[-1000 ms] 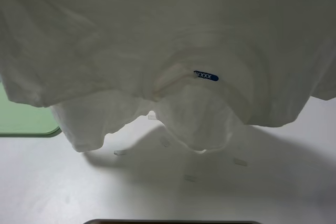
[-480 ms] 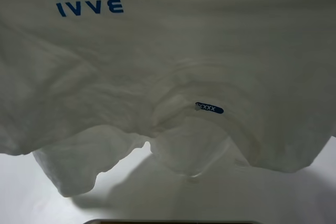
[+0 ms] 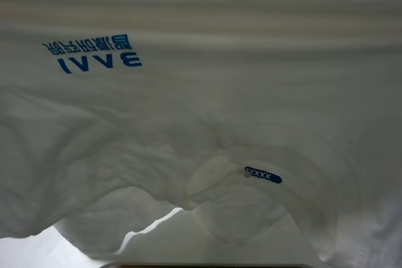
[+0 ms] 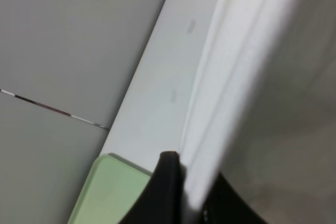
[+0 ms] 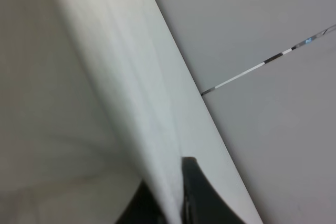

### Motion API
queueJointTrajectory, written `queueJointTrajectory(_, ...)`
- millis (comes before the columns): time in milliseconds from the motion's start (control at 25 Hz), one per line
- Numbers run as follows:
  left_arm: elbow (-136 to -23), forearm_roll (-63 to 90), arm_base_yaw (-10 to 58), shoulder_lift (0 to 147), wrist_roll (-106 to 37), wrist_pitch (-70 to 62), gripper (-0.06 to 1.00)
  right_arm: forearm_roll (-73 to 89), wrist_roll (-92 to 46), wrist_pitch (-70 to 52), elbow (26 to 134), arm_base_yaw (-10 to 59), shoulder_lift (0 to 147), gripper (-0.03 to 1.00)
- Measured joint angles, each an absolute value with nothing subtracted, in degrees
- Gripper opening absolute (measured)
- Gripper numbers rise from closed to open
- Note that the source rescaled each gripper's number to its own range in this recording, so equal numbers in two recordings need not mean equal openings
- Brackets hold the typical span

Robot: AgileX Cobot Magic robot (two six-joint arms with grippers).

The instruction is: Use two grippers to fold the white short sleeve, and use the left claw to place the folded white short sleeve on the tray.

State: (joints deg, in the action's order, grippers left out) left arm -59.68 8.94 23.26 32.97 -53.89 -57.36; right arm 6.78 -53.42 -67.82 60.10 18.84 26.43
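Observation:
The white short sleeve (image 3: 207, 111) hangs lifted and spread across nearly the whole exterior high view, its blue lettering (image 3: 94, 54) upside down and its blue neck label (image 3: 264, 175) low at the right. Both grippers are hidden behind the cloth there. In the left wrist view my left gripper (image 4: 191, 184) is shut on a taut edge of the white short sleeve (image 4: 247, 77), and a corner of the pale-green tray (image 4: 113, 192) lies just beside it on the table. My right gripper (image 5: 168, 184) is likewise shut on a stretched edge of the shirt (image 5: 121, 77).
A strip of white table (image 3: 28, 249) shows under the hanging collar and sleeve. The table's far edge drops off to grey floor beyond each gripper. A dark object's rim (image 3: 207, 266) sits at the near edge.
The shirt has come up closer to the high camera; its lettering and neck label slid lower in the view. The cloth now covers the tray and most of the table.

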Motion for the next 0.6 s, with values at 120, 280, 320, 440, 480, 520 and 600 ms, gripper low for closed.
queueJointTrajectory(120,-58.3,8.9,23.3,32.8,-53.5,-57.6,0.01,6.4,-52.6,-67.5,60.0,18.8,27.3,0.0)
queueJointTrajectory(280,-51.5,8.3,23.3,32.9,-53.4,-50.6,0.01,3.2,-51.9,-64.6,58.4,18.8,30.3,0.0)
queueJointTrajectory(320,-49.8,7.7,23.3,32.9,-53.3,-47.9,0.01,1.8,-51.2,-63.1,57.5,19.0,31.6,0.0)
queueJointTrajectory(440,-44.0,4.7,23.4,33.1,-52.1,-39.1,0.01,0.0,-49.7,-60.3,55.9,19.1,34.3,0.0)
queueJointTrajectory(480,-41.9,3.3,23.4,33.6,-51.2,-36.1,0.01,-1.1,-48.8,-58.6,55.2,19.2,35.8,0.0)
queueJointTrajectory(520,-40.6,1.9,23.4,34.4,-50.5,-33.7,0.01,-2.1,-47.8,-56.4,54.6,19.3,37.7,0.0)
queueJointTrajectory(600,-38.6,-2.3,23.5,37.7,-49.1,-28.1,0.01,-4.2,-46.1,-51.2,53.7,19.3,42.5,0.0)
